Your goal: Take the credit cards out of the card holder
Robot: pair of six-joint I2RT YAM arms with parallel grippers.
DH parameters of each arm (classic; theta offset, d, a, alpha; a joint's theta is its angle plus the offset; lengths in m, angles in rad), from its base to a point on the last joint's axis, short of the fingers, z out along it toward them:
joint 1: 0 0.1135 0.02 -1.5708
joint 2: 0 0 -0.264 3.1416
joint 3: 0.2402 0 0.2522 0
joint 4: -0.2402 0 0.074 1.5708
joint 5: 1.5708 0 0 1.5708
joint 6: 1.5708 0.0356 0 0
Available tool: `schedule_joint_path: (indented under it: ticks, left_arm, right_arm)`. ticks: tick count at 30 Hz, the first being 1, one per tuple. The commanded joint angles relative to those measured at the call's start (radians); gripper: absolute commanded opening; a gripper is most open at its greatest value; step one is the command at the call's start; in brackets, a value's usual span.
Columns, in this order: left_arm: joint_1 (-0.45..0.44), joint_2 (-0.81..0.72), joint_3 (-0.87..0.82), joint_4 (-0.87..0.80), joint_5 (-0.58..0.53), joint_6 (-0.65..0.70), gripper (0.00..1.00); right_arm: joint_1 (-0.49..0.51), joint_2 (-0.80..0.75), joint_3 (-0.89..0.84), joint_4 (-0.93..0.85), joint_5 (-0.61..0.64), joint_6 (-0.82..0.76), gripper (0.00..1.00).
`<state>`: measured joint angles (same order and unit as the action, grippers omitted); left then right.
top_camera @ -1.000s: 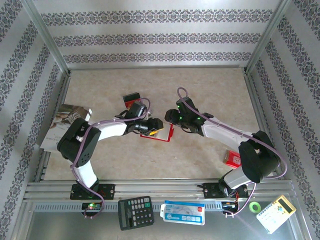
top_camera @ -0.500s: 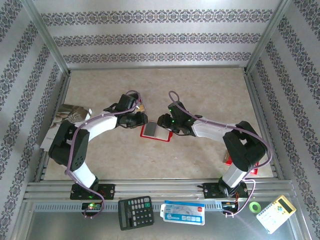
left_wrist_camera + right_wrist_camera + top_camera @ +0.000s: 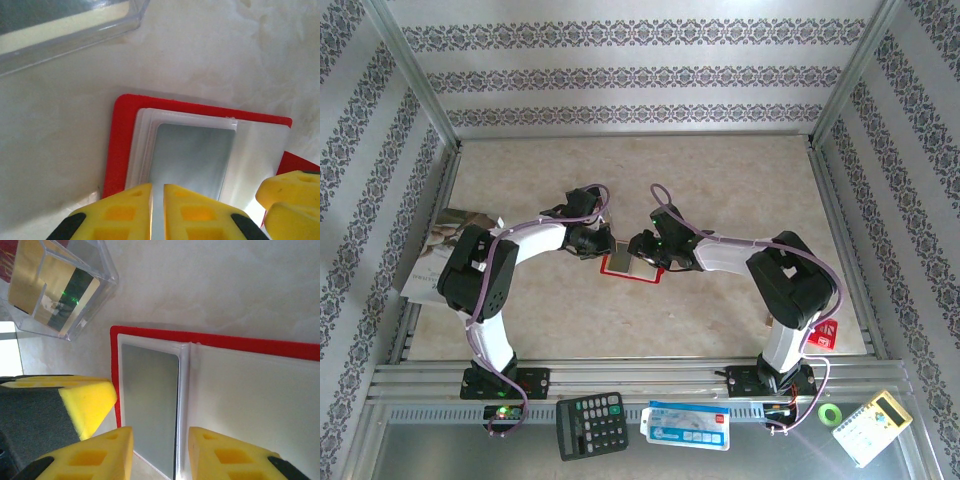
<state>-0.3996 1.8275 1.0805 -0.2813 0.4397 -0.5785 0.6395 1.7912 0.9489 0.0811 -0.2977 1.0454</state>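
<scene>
Just ahead of the left gripper (image 3: pixel 158 194), nearly pressed together, and the spread right gripper (image 3: pixel 159 441) lies the grey card (image 3: pixel 192 155) in the red card holder (image 3: pixel 117 150); the right wrist view also shows a gold card (image 3: pixel 27 285)

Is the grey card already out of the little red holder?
No, in the right wrist view the grey card sits tucked inside the open red holder.

card holder (image 3: pixel 630 272) was partly covered by left gripper (image 3: pixel 605 245) and right gripper (image 3: pixel 640 250), clear box (image 3: pixel 75 37) was cut off by frame edge
</scene>
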Motion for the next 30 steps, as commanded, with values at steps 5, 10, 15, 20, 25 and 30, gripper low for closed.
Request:
schedule_joint_path:
  ticks: [5, 10, 15, 20, 25, 30]
  left_arm:
    - [-0.002, 0.021, 0.011, -0.042, -0.002, 0.024, 0.15]
    - [-0.008, 0.023, 0.000, -0.048, -0.009, 0.021, 0.15]
    - [-0.009, 0.032, -0.012, -0.045, -0.001, 0.008, 0.14]
    - [-0.017, 0.038, -0.021, -0.037, 0.022, -0.011, 0.14]
    - [-0.018, 0.035, -0.027, -0.030, 0.031, -0.021, 0.12]
    - [-0.019, 0.034, -0.026, -0.029, 0.048, -0.023, 0.11]
  right_arm:
    - [0.012, 0.032, 0.031, 0.026, -0.035, 0.004, 0.36]
    - [0.011, 0.048, 0.040, 0.024, -0.047, -0.004, 0.36]
    - [0.012, 0.067, 0.049, 0.025, -0.061, -0.014, 0.35]
    - [0.013, 0.084, 0.054, 0.020, -0.060, -0.028, 0.33]
    - [0.013, 0.106, 0.055, 0.013, -0.059, -0.037, 0.32]
    - [0.015, 0.129, 0.068, 0.018, -0.086, -0.043, 0.29]
